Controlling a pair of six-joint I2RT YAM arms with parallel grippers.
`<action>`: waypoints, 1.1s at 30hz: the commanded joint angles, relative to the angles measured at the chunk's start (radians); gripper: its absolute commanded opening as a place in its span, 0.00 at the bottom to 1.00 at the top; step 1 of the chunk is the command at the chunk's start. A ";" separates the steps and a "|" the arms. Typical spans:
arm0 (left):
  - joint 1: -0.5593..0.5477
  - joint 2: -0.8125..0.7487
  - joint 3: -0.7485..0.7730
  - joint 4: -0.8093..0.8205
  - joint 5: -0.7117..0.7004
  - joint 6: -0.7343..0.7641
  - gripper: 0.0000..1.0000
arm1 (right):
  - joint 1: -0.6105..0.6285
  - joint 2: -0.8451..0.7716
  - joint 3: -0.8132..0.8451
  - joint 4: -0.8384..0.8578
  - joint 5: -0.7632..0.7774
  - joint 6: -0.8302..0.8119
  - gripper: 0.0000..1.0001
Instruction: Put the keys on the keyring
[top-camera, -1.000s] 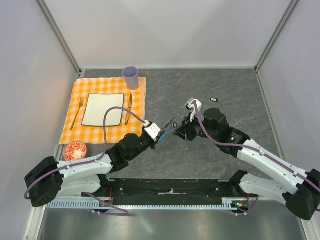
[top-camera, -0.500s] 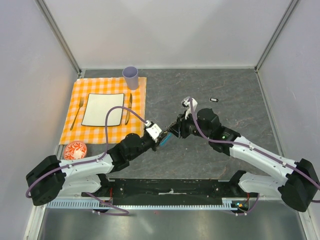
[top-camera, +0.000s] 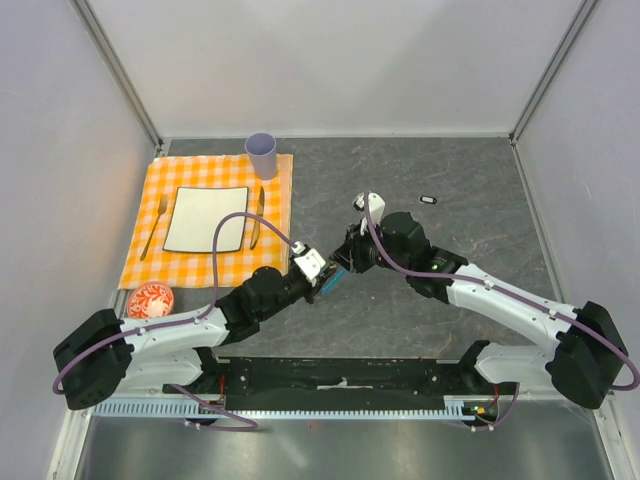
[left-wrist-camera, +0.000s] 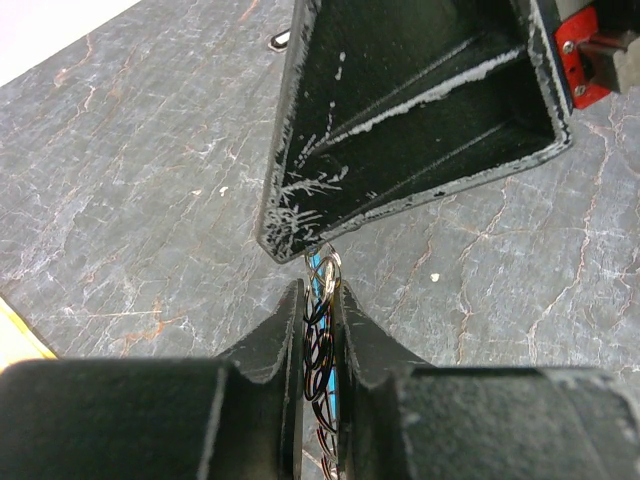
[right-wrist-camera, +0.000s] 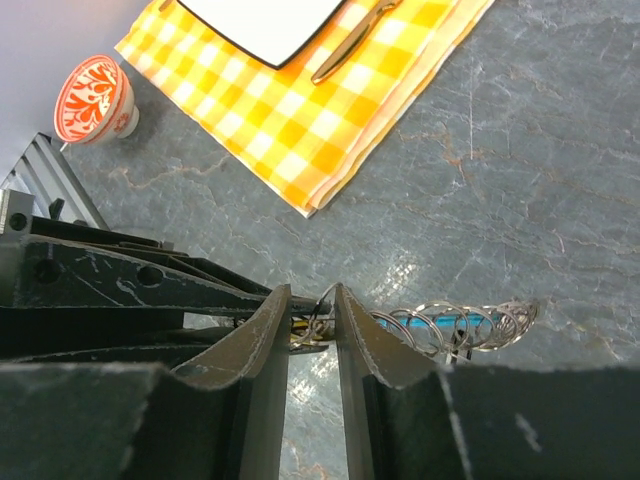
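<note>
My left gripper (left-wrist-camera: 318, 295) is shut on the keyring (left-wrist-camera: 322, 335), a coil of thin metal rings with a blue strip, held above the grey table. In the right wrist view the keyring (right-wrist-camera: 450, 325) stretches out to the right. My right gripper (right-wrist-camera: 312, 305) meets the left gripper (top-camera: 325, 280) tip to tip. Its narrow jaws are closing around the keyring's end. A key (top-camera: 428, 199), black with a white centre, lies on the table behind the right gripper (top-camera: 345, 262).
An orange checked placemat (top-camera: 270, 262) with a white plate (top-camera: 206, 218), fork (top-camera: 155, 228) and knife (top-camera: 257, 215) fills the back left. A lilac cup (top-camera: 261, 155) stands at its far corner. A red patterned bowl (top-camera: 150, 299) sits near the left arm.
My right arm has swung left, bringing its gripper up against the left gripper's tips and the keyring. The left gripper has barely shifted.
</note>
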 joint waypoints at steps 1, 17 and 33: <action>-0.006 -0.004 0.049 0.081 -0.025 0.001 0.11 | 0.005 0.005 0.044 -0.042 0.026 0.006 0.31; -0.006 -0.105 0.020 0.052 -0.031 0.021 0.45 | 0.002 -0.099 0.077 -0.166 0.039 -0.199 0.00; 0.019 -0.242 0.083 -0.149 0.368 0.239 0.61 | -0.050 -0.214 0.160 -0.324 -0.308 -0.554 0.00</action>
